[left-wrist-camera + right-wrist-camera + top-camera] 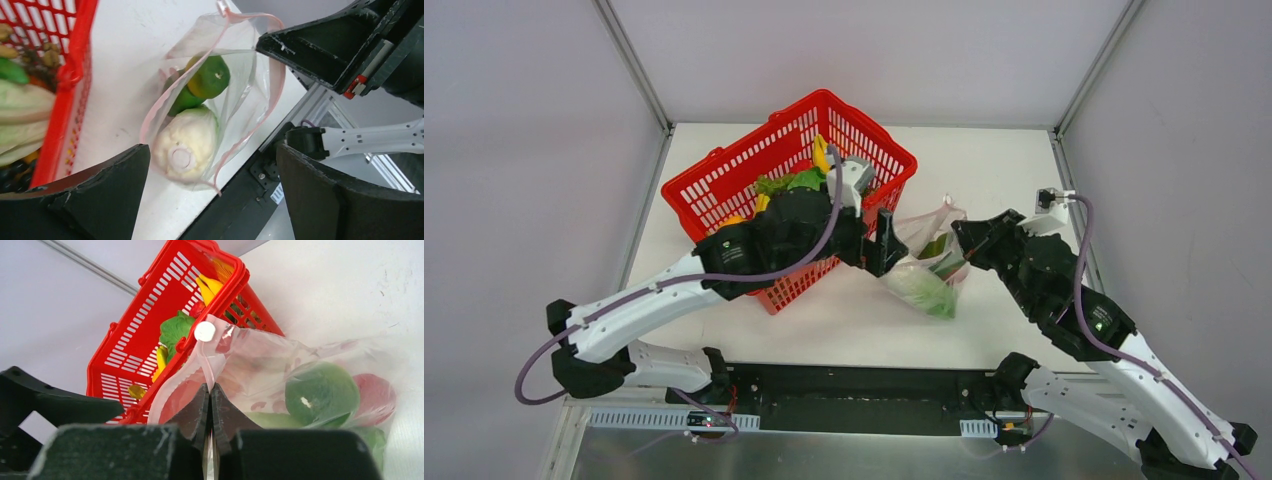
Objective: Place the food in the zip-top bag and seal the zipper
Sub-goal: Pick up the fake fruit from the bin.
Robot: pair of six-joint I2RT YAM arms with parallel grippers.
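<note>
On the white table, between red basket and right arm: zip-top bag, long axis running far-to-near, mouth raised at the far end, bottom slumped toward the arm bases. Inside: cabbage, cut base facing the left gripper, plus green-orange fruit, possibly another green one beneath. Clenched on the mouth edge beside the pink zipper: right gripper. Released, grasping nothing: left gripper.

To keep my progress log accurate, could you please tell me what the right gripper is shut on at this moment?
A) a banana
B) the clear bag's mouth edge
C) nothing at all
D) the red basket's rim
B: in the right wrist view the right gripper is shut on the mouth edge of the zip-top bag, with the plastic pinched between its fingertips.
</note>
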